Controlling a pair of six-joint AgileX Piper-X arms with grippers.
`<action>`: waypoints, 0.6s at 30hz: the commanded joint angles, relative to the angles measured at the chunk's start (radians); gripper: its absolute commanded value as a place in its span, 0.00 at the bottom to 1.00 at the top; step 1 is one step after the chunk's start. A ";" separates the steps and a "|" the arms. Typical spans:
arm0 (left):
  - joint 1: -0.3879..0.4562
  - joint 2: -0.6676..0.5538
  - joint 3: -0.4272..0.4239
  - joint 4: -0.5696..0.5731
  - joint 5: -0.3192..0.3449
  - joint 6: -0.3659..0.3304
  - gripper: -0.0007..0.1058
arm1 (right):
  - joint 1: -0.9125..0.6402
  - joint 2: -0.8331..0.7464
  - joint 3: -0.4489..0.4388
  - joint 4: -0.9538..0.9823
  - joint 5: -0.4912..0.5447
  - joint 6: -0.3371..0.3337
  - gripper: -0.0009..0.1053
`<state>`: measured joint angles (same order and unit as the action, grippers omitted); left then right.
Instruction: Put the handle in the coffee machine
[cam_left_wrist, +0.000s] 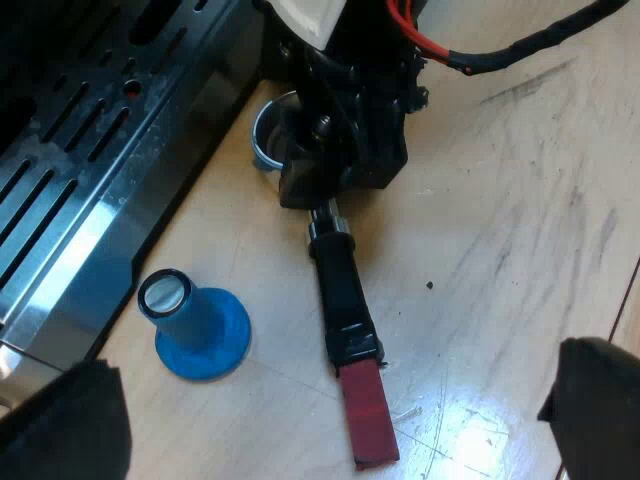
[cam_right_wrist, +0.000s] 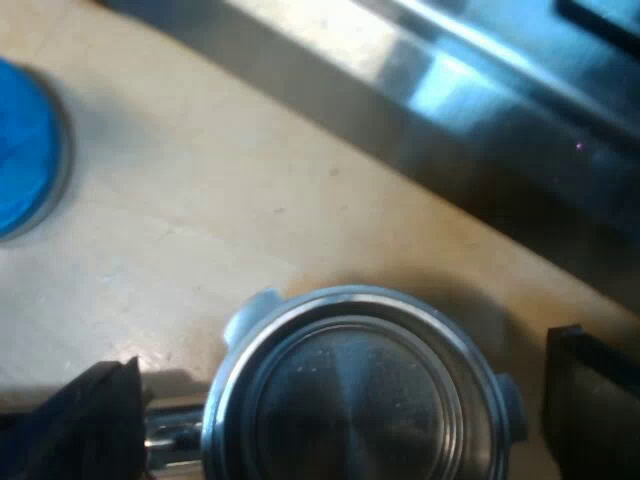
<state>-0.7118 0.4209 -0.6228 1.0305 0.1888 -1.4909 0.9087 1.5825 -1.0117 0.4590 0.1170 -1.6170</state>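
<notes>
The metal holder (cam_left_wrist: 343, 295) lies flat on the pale wooden table, its dark handle ending in red (cam_left_wrist: 367, 418). My right gripper (cam_left_wrist: 345, 120) hangs over the holder's round basket end (cam_left_wrist: 266, 128), close to the espresso machine's drip tray (cam_left_wrist: 70, 200). From above, the basket (cam_right_wrist: 360, 390) sits between the black fingers (cam_right_wrist: 95, 420) of my right gripper (cam_right_wrist: 340, 400), which is open, with a gap on each side. My left gripper (cam_left_wrist: 335, 400) is open wide, higher up over the red end, holding nothing.
A blue tamper (cam_left_wrist: 195, 325) stands upright on the table beside the drip tray's steel edge (cam_right_wrist: 450, 90), a short way from the handle. Its blue base (cam_right_wrist: 25, 150) also shows near the basket. Bare table (cam_left_wrist: 520, 230) stretches away from the machine.
</notes>
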 joint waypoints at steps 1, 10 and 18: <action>-0.003 -0.002 -0.002 -0.011 -0.005 -0.016 0.81 | -0.020 0.010 0.002 -0.002 -0.013 -0.001 0.77; -0.003 -0.002 -0.002 -0.011 -0.005 -0.016 0.81 | -0.038 0.013 0.002 0.028 -0.070 -0.020 0.77; -0.003 -0.002 -0.002 -0.011 -0.005 -0.016 0.81 | -0.040 0.013 0.008 0.060 -0.077 -0.049 0.74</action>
<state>-0.7118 0.4209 -0.6228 1.0305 0.1888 -1.4909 0.8717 1.5952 -1.0053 0.5128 0.0454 -1.6528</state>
